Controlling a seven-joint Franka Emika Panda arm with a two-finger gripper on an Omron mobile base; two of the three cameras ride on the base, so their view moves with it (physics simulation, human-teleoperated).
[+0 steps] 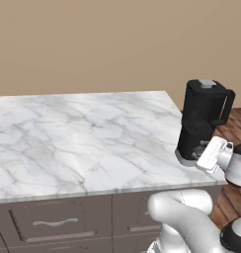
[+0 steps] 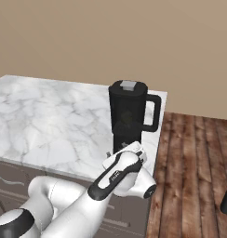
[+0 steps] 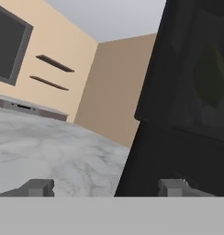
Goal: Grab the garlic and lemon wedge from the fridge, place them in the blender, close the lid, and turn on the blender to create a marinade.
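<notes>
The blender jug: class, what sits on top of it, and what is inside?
On top of the blender sits its black lid with a small grey cap. The jug's dark walls are see-through, and a greenish, leaf-like shape shows faintly inside.

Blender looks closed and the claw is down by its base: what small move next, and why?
Probably ease the claw sideways toward the blender base, hunting for the knob. The lid already sits on the jug, so switching on seems all that remains. In the hand view the fingertips stand apart, one before the marble counter, one before the black base.
</notes>
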